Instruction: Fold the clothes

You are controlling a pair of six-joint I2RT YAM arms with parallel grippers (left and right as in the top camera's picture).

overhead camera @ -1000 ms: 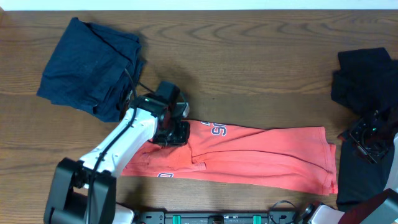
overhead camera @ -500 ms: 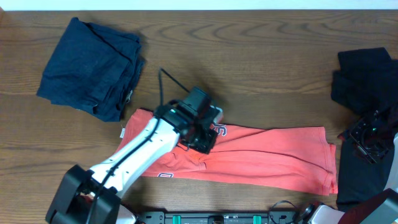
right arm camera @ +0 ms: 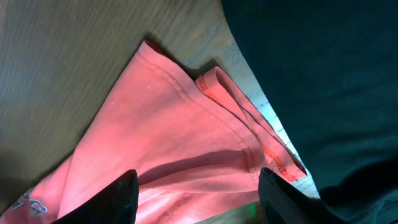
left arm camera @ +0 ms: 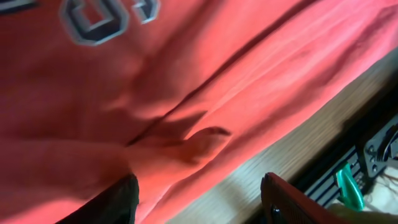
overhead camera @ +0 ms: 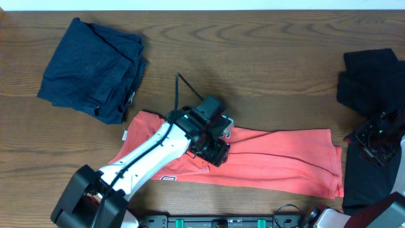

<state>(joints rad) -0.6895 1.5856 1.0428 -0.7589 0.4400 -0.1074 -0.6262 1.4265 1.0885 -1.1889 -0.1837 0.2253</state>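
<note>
The counter (overhead camera: 266, 63) is dark brown wood with the grain running left to right, and a pale strip shows beyond its far edge. The coral-red T-shirt (overhead camera: 278, 164) lies in a long band along the near edge, from left of centre almost to the right edge. A navy garment (overhead camera: 92, 69) sits bunched in the far left corner. The black garments (overhead camera: 370, 79) are heaped at the right edge, with more dark cloth in the near right corner, just beside the shirt's hem.

Bare wood runs along the far edge between the navy heap and the black one. That is the widest stretch I have for swinging an arm.

My left arm (overhead camera: 158, 149) reaches over the shirt's left half. The left jaws stand apart above the cloth near the white lettering, with both fingers (left arm camera: 118, 199) low in the wrist view, and nothing is pinched between them. My right arm (overhead camera: 376, 139) hangs at the right edge. The right jaws are also spread and hold nothing, over the shirt's hem corner and the dark cloth.

Since a second ago the left arm has moved right from the shirt's left end. That end now lies spread toward the navy garment, with the white label (overhead camera: 124, 134) showing. The right arm has not moved.
</note>
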